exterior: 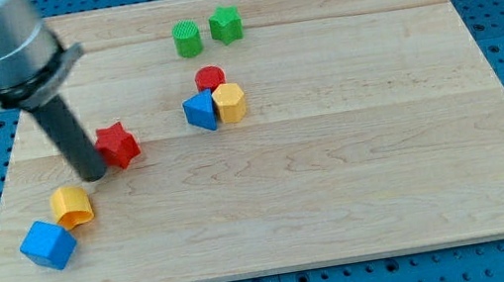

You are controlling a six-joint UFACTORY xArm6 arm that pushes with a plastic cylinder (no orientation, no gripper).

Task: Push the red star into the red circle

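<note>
No jaws are fitted, just my tip (97,174), pressed against the red star (118,145) on its left. The red circle (210,78) is up-right on the desk (357,175); pushing is underway, and a diagonal shove is needed.

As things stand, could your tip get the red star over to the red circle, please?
Probably yes: my tip sits right at the red star's left side, though the blue triangle is partly in the way between it and the red circle.

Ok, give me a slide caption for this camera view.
My tip beside the red star, red circle waiting toward the view's right.
</note>
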